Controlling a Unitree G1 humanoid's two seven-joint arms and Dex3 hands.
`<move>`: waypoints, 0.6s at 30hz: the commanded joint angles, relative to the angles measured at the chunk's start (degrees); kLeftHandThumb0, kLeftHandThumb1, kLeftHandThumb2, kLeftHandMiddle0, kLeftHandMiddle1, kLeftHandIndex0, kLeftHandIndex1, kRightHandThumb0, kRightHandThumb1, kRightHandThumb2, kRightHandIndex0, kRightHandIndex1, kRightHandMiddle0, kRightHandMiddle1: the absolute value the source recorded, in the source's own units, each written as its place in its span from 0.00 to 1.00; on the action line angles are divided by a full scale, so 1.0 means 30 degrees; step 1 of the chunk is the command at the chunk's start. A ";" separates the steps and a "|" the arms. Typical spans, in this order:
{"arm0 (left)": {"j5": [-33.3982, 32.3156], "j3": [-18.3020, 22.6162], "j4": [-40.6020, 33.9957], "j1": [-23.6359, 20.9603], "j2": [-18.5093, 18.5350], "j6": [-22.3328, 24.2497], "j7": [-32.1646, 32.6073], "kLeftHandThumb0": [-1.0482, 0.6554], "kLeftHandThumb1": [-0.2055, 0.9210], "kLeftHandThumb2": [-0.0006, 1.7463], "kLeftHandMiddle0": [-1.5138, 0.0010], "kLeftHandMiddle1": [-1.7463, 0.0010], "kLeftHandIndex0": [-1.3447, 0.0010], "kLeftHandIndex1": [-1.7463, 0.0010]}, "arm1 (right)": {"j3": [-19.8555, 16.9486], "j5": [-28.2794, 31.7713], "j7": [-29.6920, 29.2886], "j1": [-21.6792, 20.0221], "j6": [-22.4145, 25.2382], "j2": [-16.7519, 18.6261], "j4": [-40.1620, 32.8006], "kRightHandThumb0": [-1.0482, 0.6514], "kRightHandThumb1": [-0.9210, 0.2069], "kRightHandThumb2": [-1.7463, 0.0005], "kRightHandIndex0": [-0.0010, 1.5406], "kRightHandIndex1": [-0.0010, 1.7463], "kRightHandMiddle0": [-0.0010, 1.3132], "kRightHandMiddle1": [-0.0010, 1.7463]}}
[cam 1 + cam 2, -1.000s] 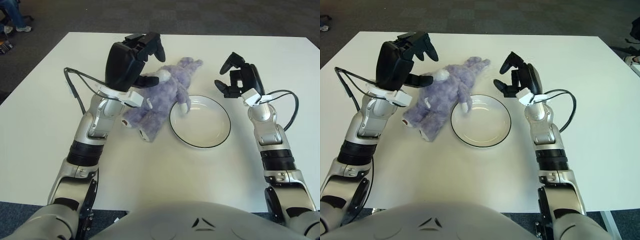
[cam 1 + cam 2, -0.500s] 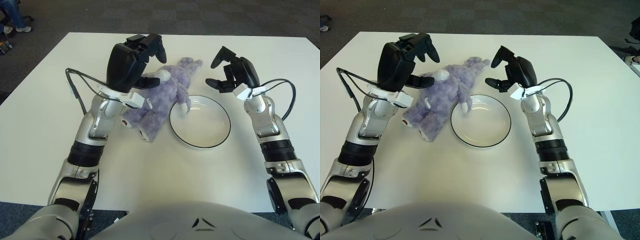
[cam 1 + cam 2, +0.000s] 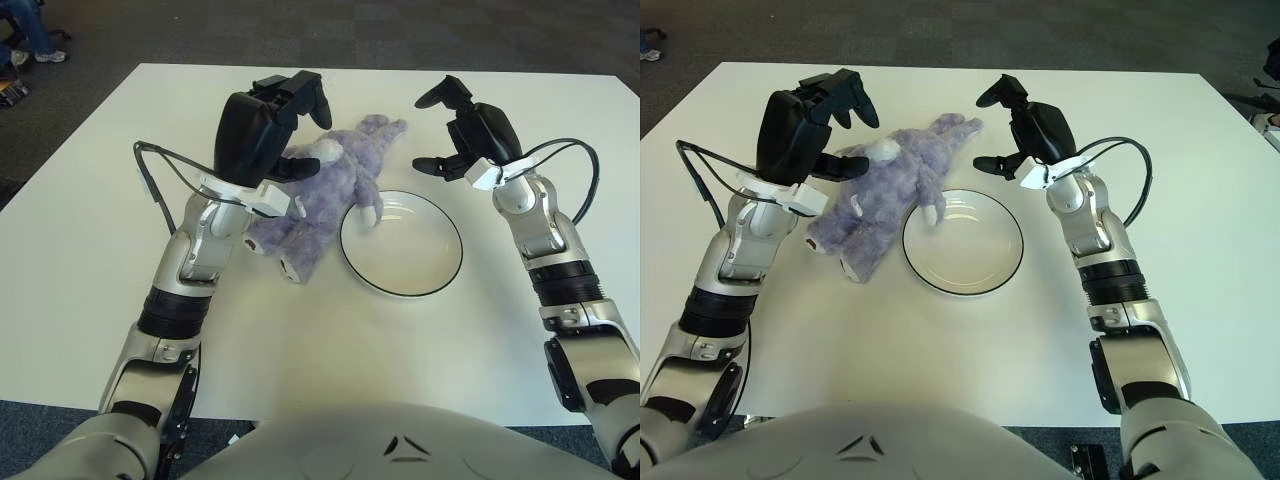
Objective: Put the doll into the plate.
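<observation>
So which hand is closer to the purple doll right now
Left. The left hand hovers nearly closed right over the doll, at its left side. The right hand, open, is off to the doll's right, beyond the far rim of the plate.

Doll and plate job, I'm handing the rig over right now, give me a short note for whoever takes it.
Left hand: fingers nearly closed, holding nothing, over the doll's left side.
Right hand: fingers open, holding nothing, beyond the plate's far right rim, near the doll's ears.
Doll: purple plush lying on the table left of the plate, one paw over the rim.
Plate: white with a dark rim, holding only that paw.
Done: right hand turned and opened a little.
Left: grasp the doll, lift it, set it in the plate.
</observation>
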 commanded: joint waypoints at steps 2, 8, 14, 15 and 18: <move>-0.1322 0.1033 0.0278 0.0232 0.2022 0.0498 -0.2416 0.61 0.46 0.74 0.63 0.01 0.62 0.05 | -0.0157 0.0070 0.0042 -0.0242 -0.0264 -0.0416 -0.0105 0.27 0.47 0.49 0.81 1.00 0.00 0.61; -0.1026 0.1553 0.0076 0.0567 0.4452 0.0765 -0.4768 0.77 0.76 0.50 0.77 0.00 0.88 0.21 | -0.0319 0.0392 0.0090 -0.0205 -0.0492 -0.0564 0.0173 0.26 0.46 0.50 0.81 1.00 0.00 0.60; -0.0511 0.1522 0.0172 0.0756 0.5549 0.0604 -0.5142 0.38 0.43 0.58 0.97 0.18 0.99 0.37 | -0.0397 0.0634 -0.0019 -0.0385 -0.0843 -0.0579 0.0853 0.26 0.46 0.51 0.82 1.00 0.00 0.60; -0.0483 0.1526 0.0198 0.0768 0.5660 0.0565 -0.5195 0.37 0.42 0.58 0.98 0.20 0.99 0.38 | -0.0410 0.0663 0.0000 -0.0404 -0.0866 -0.0578 0.0930 0.26 0.46 0.51 0.82 1.00 0.00 0.60; -0.0505 0.1549 0.0296 0.0801 0.5957 0.0480 -0.5393 0.34 0.40 0.58 0.99 0.29 1.00 0.42 | -0.0451 0.0747 0.0055 -0.0430 -0.0911 -0.0575 0.1088 0.25 0.47 0.51 0.83 1.00 0.00 0.58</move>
